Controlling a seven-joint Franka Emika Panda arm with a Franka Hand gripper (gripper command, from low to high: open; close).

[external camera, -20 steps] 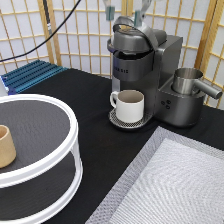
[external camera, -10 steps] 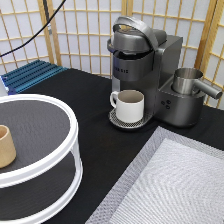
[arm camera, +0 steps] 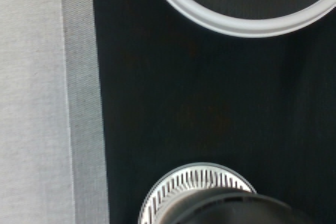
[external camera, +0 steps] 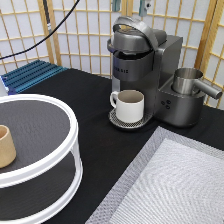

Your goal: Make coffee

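Note:
The coffee pod is hidden in both views. A grey coffee machine [external camera: 145, 60] stands at the back of the black table with its lid and handle up. A cream-white handled mug [external camera: 129, 105] sits on the machine's round drip tray [external camera: 116, 120] under the spout. Only the two fingertips of my gripper [external camera: 130, 5] show, at the exterior view's top edge above the machine. They stand apart with nothing between them. The wrist view looks straight down on the drip tray grille [arm camera: 196, 181] and the black tabletop.
A white two-tier round stand [external camera: 40, 150] fills the exterior view's left, with a tan handleless cup [external camera: 5, 146] on its upper tier. A grey woven mat [external camera: 175, 185] lies at the bottom right. A metal milk jug [external camera: 190, 82] sits on the machine's right side.
My gripper has risen a little, and only its fingertips show at the top edge. The machine and mug have not moved.

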